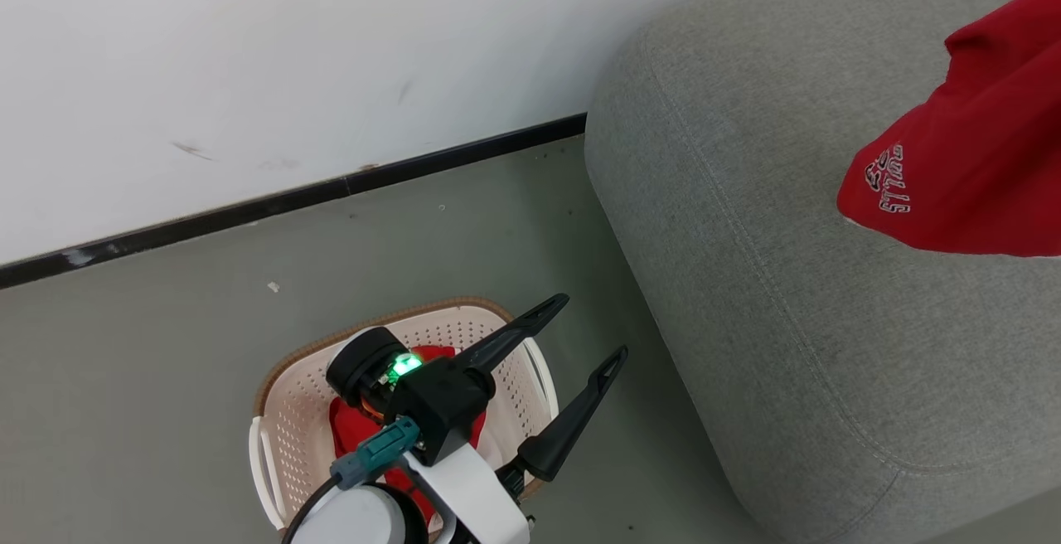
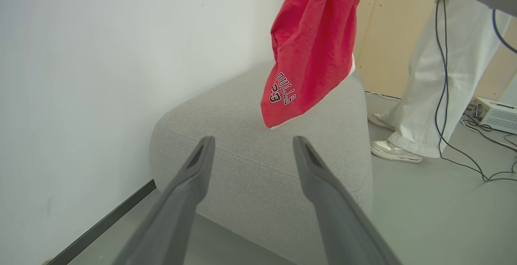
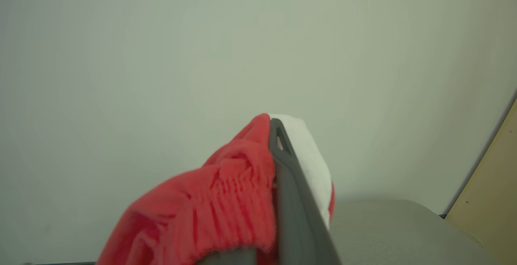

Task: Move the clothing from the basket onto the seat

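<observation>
Red shorts (image 1: 970,154) with white trim and "BULLS 23" lettering hang over the grey seat (image 1: 787,279), their lower tip just above the cushion (image 2: 258,152) in the left wrist view. My right gripper (image 3: 274,125) is shut on the shorts' (image 2: 311,51) elastic waistband (image 3: 226,192), the cloth draped over the fingers. My left gripper (image 1: 597,328) stands open and empty above the cream basket (image 1: 294,420) on the floor. A second red garment (image 1: 356,432) lies in the basket, partly hidden by my left wrist.
A white wall with a black baseboard (image 1: 290,196) runs behind basket and seat. A person in pale trousers and white shoes (image 2: 394,150) stands by the seat's far side, with cables (image 2: 464,156) and a white box (image 2: 494,113) on the floor there.
</observation>
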You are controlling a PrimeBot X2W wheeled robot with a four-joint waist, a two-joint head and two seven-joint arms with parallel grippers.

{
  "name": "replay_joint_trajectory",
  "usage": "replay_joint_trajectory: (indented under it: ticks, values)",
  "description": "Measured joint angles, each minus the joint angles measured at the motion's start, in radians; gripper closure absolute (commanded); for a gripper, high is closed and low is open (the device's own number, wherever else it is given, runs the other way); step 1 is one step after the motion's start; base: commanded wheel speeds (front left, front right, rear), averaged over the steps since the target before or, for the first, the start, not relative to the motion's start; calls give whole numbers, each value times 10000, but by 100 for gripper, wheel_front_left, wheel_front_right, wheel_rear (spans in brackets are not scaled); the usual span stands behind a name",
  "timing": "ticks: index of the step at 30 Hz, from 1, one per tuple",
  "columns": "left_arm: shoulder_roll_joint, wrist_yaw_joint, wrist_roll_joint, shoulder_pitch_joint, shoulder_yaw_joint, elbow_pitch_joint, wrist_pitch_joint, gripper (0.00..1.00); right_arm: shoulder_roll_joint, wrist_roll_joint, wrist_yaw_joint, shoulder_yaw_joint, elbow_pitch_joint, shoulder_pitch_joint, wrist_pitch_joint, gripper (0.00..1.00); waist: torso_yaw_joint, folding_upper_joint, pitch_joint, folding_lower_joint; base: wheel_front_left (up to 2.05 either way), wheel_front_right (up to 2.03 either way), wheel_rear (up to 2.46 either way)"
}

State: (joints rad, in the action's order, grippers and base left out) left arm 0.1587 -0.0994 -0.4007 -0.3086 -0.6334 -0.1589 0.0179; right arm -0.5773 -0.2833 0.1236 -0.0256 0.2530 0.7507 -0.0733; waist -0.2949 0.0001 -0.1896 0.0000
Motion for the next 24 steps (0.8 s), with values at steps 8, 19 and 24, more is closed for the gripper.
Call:
replay_joint_trajectory:
  ticks: [8, 19, 24]
  values:
    - [144, 0, 209, -420, 27, -456, 228, 0, -508, 73, 0, -610, 955, 651, -148, 100, 190, 0, -788, 0, 0, 0, 0]
    - [320, -6, 290, -952, 44, -825, 439, 0, -364, 290, 0, -1028, 2253, 1120, -516, 100, 390, 0, -1778, 0, 0, 0, 0]
    - [399, -15, 337, -1149, 42, -949, 577, 0, 360, 293, 0, -1043, 3216, 461, -731, 100, 480, 0, -2190, 0, 0, 0, 0]
